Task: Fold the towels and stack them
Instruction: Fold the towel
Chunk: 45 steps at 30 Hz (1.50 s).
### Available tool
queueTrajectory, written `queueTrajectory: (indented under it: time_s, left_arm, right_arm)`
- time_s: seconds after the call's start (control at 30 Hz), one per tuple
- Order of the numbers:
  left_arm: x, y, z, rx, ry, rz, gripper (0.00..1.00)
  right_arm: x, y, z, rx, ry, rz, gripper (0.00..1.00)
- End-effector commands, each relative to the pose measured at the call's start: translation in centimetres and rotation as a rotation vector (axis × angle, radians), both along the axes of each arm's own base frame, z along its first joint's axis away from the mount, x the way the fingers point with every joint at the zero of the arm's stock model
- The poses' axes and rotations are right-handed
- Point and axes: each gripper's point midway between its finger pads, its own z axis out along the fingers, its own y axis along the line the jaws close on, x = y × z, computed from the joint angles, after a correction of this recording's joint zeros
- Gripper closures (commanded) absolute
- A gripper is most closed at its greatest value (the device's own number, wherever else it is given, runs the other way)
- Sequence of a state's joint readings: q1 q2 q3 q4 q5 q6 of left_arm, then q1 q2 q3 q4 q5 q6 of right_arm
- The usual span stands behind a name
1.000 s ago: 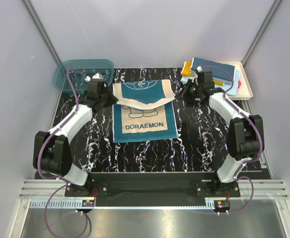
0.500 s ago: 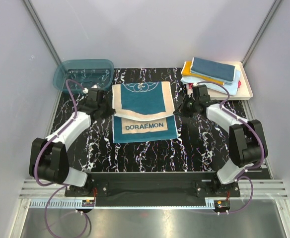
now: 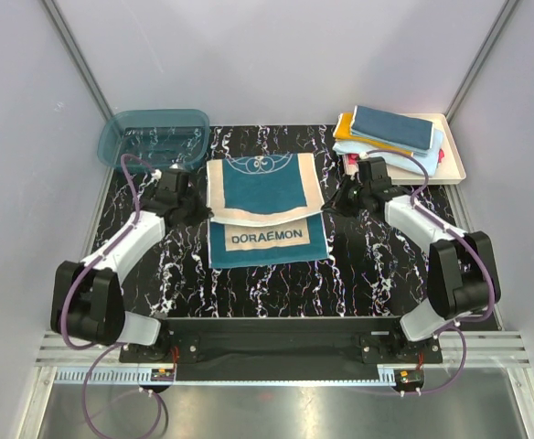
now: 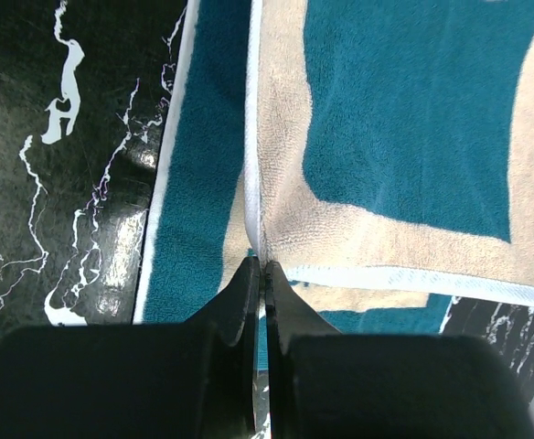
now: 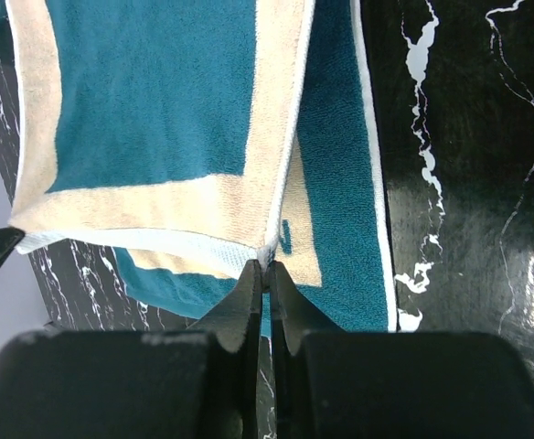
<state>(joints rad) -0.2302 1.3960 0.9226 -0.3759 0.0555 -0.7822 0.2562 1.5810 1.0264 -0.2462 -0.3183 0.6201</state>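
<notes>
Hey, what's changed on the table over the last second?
The left gripper and right gripper pulled the Doraemon towel's far edge toward the arm bases, so the folded flap now covers all but the DORAEMON strip. Each still pinches a corner. The basin, the tray and its stacked towels stayed put.

Desk (image 3: 358, 274): black marble-look top, white veining, glossy patches of glare. Translucent teal plastic basin (image 3: 154, 114) upright at the desk's far left corner. Cream rectangular tray (image 3: 455, 155) at the desk's far right corner, squared up with the desk's edges. Pale grey walls (image 3: 276, 55) enclose the desk's left, far and right sides.
</notes>
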Motion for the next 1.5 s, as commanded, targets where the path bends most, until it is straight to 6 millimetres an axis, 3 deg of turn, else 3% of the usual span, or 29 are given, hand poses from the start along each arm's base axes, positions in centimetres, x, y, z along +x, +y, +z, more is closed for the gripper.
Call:
queueTrajectory:
  time_s: [0.0,0.17,0.37,0.57,0.8,1.13,1.33,1.47]
  left_arm:
    - [0.2,0.5,3.7,-0.015,-0.095,-0.002,1.00]
    - [0.0,0.8,5.9,-0.015,-0.135,-0.009,1.00]
    - [-0.9,0.7,6.7,-0.034,-0.153,-0.024,1.00]
    - [-1.9,0.6,6.8,-0.051,-0.158,-0.034,1.00]
    - [-3.4,0.3,5.1,-0.073,-0.121,-0.053,1.00]
    - [-4.1,0.4,5.1,-0.072,-0.121,-0.061,1.00]
    - [-4.4,0.4,6.2,-0.075,-0.143,-0.060,1.00]
    - [-4.9,0.5,5.5,-0.075,-0.128,-0.061,1.00]
  right_arm:
    - [0.7,-0.3,4.6,-0.009,-0.118,-0.002,1.00]
    - [0.3,-0.4,7.2,-0.002,-0.161,-0.001,1.00]
    - [-0.9,-0.7,7.9,-0.001,-0.173,0.003,1.00]
    - [-1.9,-0.8,7.3,0.000,-0.152,0.016,1.00]
    - [-3.1,-0.9,6.0,0.007,-0.119,0.019,1.00]
    - [-3.9,-0.9,6.7,0.014,-0.128,0.025,1.00]
    - [-4.4,-1.1,7.5,0.015,-0.143,0.026,1.00]
    - [-4.8,-1.0,6.8,0.017,-0.124,0.029,1.00]
